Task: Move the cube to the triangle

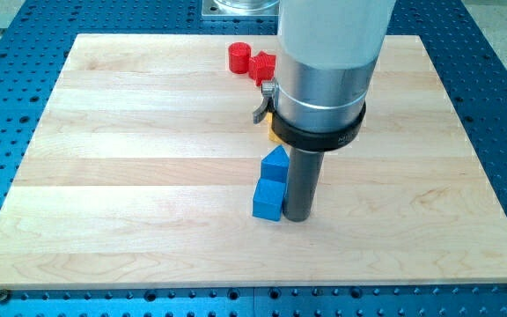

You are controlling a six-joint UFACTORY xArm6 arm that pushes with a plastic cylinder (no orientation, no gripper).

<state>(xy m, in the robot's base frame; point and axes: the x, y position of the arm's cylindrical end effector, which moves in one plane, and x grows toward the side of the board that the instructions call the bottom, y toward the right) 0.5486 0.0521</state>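
Note:
A blue cube lies on the wooden board just below centre. A blue triangle-shaped block stands right above it in the view, touching or nearly touching the cube. My tip rests on the board immediately to the view's right of the blue cube, against its right side. The rod rises in front of the area to the right of both blue blocks.
A red cylinder and another red block lie near the view's top, by the board's far edge. A small orange-yellow block peeks out behind the arm's body. Blue perforated table surrounds the board.

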